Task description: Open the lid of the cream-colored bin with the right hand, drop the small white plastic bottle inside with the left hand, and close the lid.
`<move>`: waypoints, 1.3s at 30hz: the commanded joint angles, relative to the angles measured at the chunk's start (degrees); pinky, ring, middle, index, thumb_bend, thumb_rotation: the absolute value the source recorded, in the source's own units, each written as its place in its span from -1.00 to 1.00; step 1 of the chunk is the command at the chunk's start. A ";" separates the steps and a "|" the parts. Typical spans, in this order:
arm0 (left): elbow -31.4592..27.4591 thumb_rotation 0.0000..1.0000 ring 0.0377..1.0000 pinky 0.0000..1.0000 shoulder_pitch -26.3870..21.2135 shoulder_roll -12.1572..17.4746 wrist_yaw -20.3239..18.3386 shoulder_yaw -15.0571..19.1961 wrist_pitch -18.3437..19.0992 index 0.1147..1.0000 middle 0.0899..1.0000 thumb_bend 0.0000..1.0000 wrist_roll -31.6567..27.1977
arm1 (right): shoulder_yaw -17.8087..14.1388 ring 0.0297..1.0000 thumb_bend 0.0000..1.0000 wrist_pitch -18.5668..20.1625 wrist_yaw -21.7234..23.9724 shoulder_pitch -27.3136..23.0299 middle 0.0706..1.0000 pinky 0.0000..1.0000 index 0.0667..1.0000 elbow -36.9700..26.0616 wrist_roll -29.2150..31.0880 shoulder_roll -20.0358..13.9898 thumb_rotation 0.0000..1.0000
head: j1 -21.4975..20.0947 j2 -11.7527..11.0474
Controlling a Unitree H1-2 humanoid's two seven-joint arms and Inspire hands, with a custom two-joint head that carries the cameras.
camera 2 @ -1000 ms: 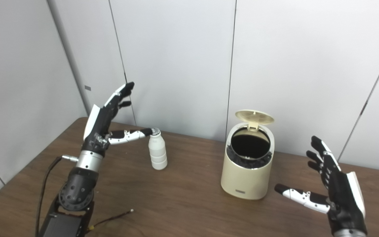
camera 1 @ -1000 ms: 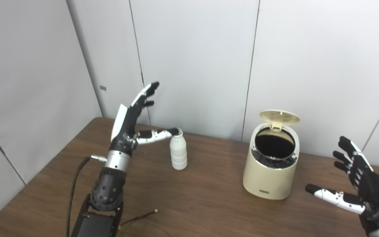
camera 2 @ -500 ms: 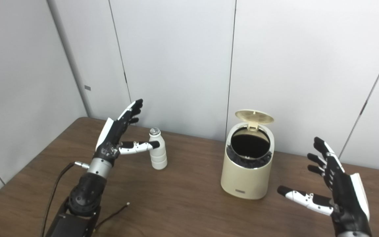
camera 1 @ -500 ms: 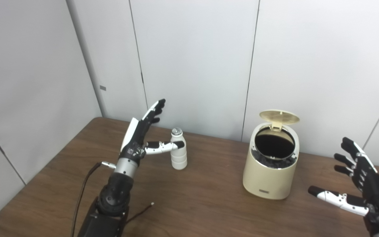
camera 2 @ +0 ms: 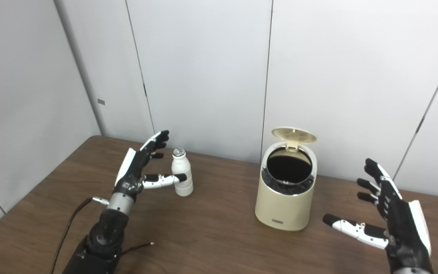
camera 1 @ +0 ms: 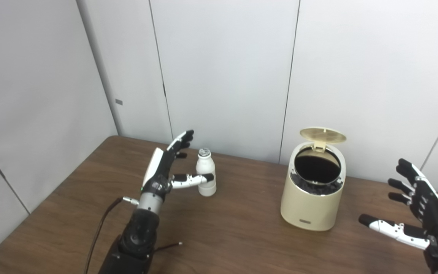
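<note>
My left hand [camera 1: 164, 167] is open beside the bottle [camera 1: 205, 172] — thumb across its front, fingers spread behind, nothing gripped. The bottle stands upright on the table [camera 1: 226, 232], well left of the bin [camera 1: 313, 198], whose lid [camera 1: 322, 135] is up. I'd close around its middle squarely — it could tip. Right hand [camera 1: 422, 219] waits open.

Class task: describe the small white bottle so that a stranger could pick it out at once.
On the brown table, look left of the cream bin with its raised lid. The white bottle stands upright beside the open left hand, ribbed and silver-capped.
</note>
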 commanded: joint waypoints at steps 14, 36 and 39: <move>4.80 -0.63 0.70 0.57 -1.29 0.18 3.48 -2.19 -4.34 0.81 0.73 0.79 2.31 | 0.06 0.70 0.45 1.71 0.15 -1.58 0.83 0.59 0.79 -3.98 -0.15 -0.48 -1.00 | -0.91 0.63; 13.09 -0.61 0.62 0.49 -3.60 -0.93 6.59 -3.53 -6.30 0.74 0.67 0.80 2.08 | -0.01 0.73 0.45 2.43 0.64 -1.21 0.84 0.61 0.82 -4.61 0.12 -1.07 -1.00 | -1.44 1.16; 14.37 -0.62 0.61 0.48 -3.95 -1.01 7.21 -3.74 -6.70 0.73 0.66 0.80 2.17 | 0.00 0.72 0.45 2.77 0.70 -1.11 0.84 0.61 0.82 -4.96 0.05 -1.08 -1.00 | -1.47 1.23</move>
